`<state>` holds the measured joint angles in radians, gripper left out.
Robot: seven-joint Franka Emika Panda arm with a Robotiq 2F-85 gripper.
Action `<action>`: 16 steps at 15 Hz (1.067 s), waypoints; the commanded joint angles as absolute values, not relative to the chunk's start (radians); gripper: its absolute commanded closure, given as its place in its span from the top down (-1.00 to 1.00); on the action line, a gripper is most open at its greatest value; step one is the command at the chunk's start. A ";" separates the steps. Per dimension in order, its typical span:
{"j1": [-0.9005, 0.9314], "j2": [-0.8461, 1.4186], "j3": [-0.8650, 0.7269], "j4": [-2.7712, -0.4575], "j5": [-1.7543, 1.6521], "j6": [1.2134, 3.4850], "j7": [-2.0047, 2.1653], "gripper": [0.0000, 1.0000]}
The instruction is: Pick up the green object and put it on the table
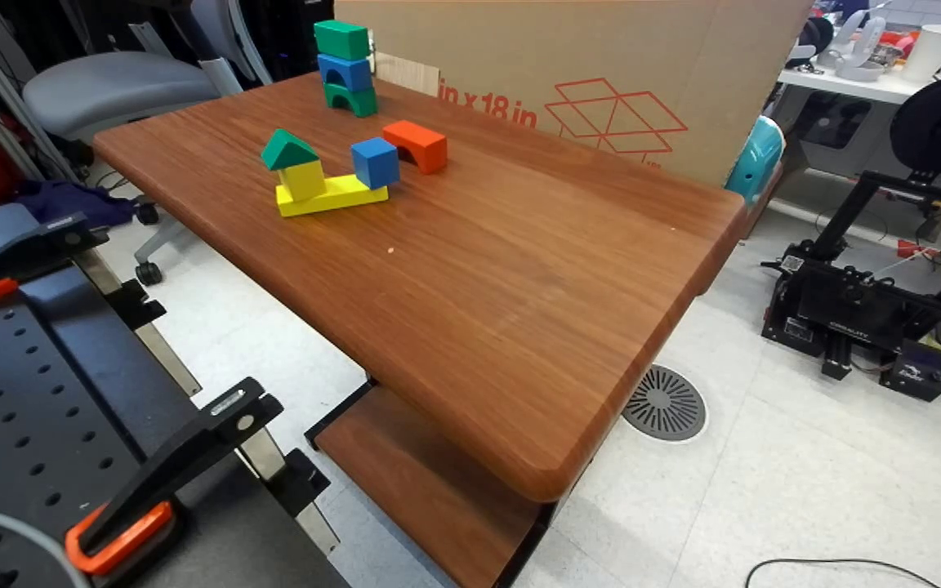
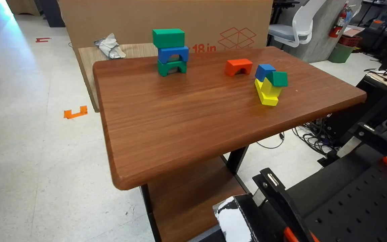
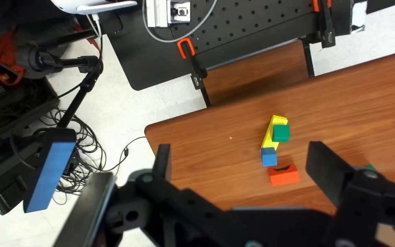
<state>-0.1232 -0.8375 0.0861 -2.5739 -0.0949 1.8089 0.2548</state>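
Observation:
The green object is a bright green block (image 1: 341, 39) on top of a tower, above a blue arch (image 1: 345, 73) and a green arch (image 1: 351, 100). It also tops the tower in an exterior view (image 2: 168, 38). In the wrist view only a sliver of green (image 3: 370, 167) shows beside the right finger, perhaps this tower. The table (image 1: 519, 302) is the reddish-brown wood-grain top, also seen in an exterior view (image 2: 166, 117) and the wrist view (image 3: 197, 140). My gripper (image 3: 240, 147) is open and empty, high above the table. It is out of both exterior views.
A yellow beam (image 1: 336, 197) carries a yellow block (image 1: 303, 180) with a green triangular piece (image 1: 289, 150) on top. A blue cube (image 1: 376, 163) is at its other end, near an orange arch (image 1: 425, 147). A large cardboard box (image 1: 601, 73) stands behind the table.

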 commanded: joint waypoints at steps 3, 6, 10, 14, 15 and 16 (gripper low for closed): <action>-0.090 -0.568 0.209 -2.399 -0.103 1.934 0.390 1.00; -0.077 -0.417 0.241 -2.305 -0.141 1.989 0.401 1.00; -0.050 -0.206 0.242 -2.160 -0.197 2.028 0.380 1.00; 0.006 0.006 0.223 -1.984 -0.220 2.004 0.353 1.00; 0.022 0.055 0.220 -1.941 -0.230 1.996 0.356 1.00; 0.040 0.097 0.215 -1.904 -0.236 1.990 0.354 1.00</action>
